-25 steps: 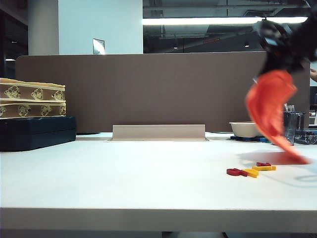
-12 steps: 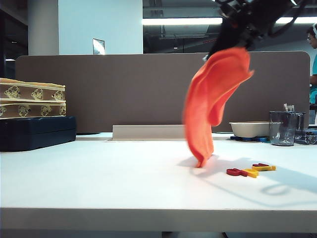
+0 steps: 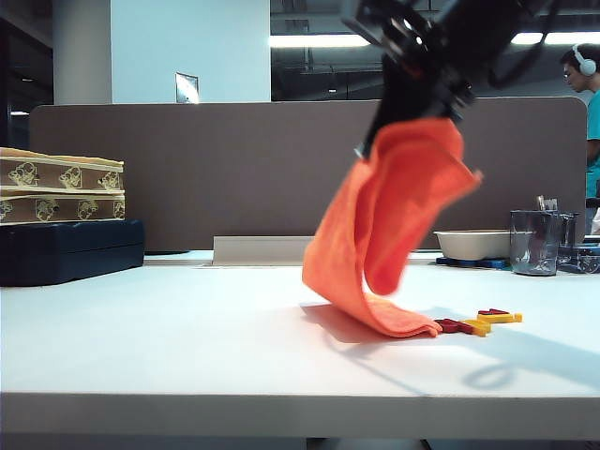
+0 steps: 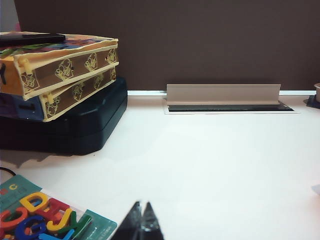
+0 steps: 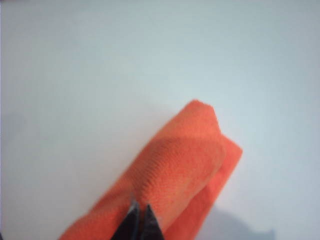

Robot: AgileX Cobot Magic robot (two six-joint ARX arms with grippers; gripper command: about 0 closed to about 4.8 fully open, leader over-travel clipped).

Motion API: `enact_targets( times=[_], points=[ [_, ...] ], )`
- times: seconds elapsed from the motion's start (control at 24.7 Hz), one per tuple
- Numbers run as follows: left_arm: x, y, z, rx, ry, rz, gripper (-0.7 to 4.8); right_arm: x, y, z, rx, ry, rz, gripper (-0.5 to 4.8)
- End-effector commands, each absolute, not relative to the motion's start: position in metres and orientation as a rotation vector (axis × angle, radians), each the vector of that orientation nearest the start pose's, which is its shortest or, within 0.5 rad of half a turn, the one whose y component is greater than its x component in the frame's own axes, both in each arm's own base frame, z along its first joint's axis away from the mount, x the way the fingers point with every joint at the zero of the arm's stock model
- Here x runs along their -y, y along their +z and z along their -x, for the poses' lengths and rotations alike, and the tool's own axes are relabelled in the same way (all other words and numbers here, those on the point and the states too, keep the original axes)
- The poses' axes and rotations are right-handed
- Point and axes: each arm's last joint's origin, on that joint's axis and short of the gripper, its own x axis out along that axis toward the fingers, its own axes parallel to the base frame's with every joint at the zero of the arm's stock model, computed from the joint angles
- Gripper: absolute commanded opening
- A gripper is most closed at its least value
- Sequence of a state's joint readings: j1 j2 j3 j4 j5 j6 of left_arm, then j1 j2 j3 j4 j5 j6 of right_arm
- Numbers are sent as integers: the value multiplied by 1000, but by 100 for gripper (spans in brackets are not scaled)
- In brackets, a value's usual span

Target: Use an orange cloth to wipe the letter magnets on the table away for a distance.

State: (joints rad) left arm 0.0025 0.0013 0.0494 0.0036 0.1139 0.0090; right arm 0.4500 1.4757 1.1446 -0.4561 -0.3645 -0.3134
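Exterior view: right pincer (image 3: 412,108) clamped on orange cloth (image 3: 384,234); left wrist view: left pincer (image 4: 140,220) closed, empty, above table (image 4: 210,165).

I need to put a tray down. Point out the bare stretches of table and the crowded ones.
Free: the wide white table between the dark case with its stacked boxes and the orange cloth hanging from the shut right gripper. Crowded: the letter magnets by the cloth's hem, the bowl and cup behind. The left gripper sits shut, low, beside a letter pack.

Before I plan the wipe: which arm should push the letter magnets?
Right. Its hand is shut on the orange cloth, whose end lies beside the letter magnets. The left hand is shut, cloth-less.
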Motion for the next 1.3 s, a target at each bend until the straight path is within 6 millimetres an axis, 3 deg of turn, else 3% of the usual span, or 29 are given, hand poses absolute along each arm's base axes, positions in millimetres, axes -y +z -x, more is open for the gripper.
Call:
enact_targets(
  times=[0.04, 0.41, 0.49, 0.89, 1.3],
  points=[
    [3, 183, -94, 69, -117, -14, -6, -142, 255, -274, -765, 846, 356, 7],
    [3, 183, -94, 68, -118, -14, -6, -130, 193, -259, -913, 748, 511, 7],
    [3, 183, -94, 68, -117, -14, -6, -128, 187, -257, -913, 731, 521, 7],
    [3, 183, -94, 67, -118, -14, -6, -102, 183, -271, -885, 581, 502, 7],
    [3, 183, -94, 60, -118, -14, -6, -41, 182, -289, -911, 379, 399, 7]
  ],
)
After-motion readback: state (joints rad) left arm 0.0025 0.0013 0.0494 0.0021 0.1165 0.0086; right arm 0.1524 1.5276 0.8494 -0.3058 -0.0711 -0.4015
